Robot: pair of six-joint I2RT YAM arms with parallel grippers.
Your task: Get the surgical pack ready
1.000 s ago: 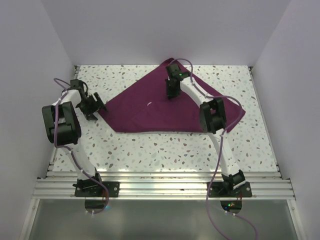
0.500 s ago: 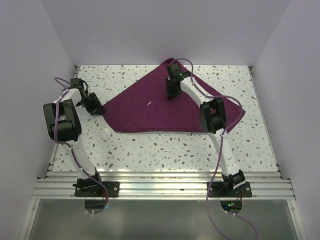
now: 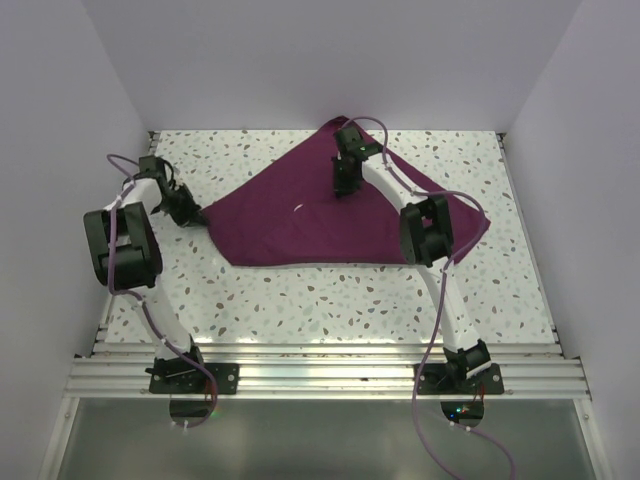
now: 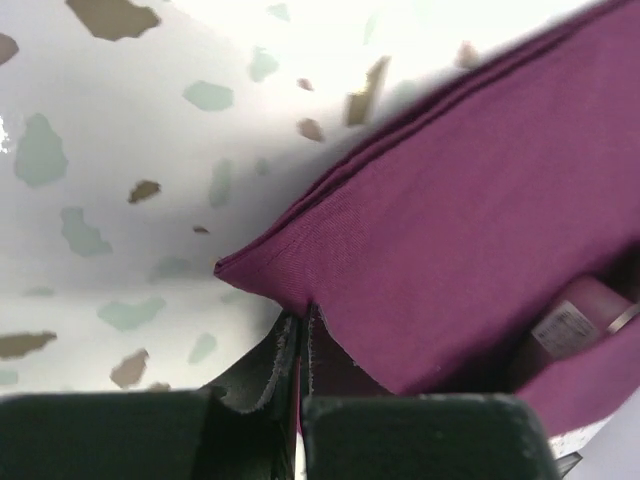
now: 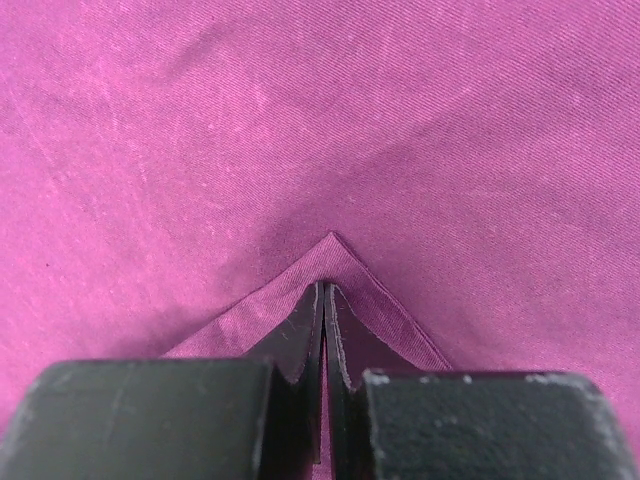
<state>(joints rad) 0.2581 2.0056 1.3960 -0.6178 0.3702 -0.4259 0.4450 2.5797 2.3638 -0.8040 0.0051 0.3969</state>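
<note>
Of the surgical pack, only the plum-purple cloth (image 3: pixel 290 228) shows, lying folded into a flat triangle on the speckled table. My left gripper (image 3: pixel 197 214) is shut on the cloth's pointed left corner (image 4: pixel 262 275), its fingertips (image 4: pixel 290 345) pinching the fabric just above the tabletop. My right gripper (image 3: pixel 344 189) is over the cloth's far middle, shut on a hemmed corner (image 5: pixel 330 250) that lies on top of the rest of the cloth (image 5: pixel 300 120). In the left wrist view the cloth (image 4: pixel 470 200) shows doubled layers along its edge.
The speckled white table (image 3: pixel 330 300) is boxed in by pale walls at the left, back and right. An aluminium rail (image 3: pixel 320 375) carrying both arm bases runs along the near edge. Purple cables loop off both arms, one (image 3: pixel 455 198) hanging over the cloth's right part.
My left gripper has moved back and left onto the cloth's left corner and gone from open to shut on it. The right gripper has stayed shut in place.
</note>
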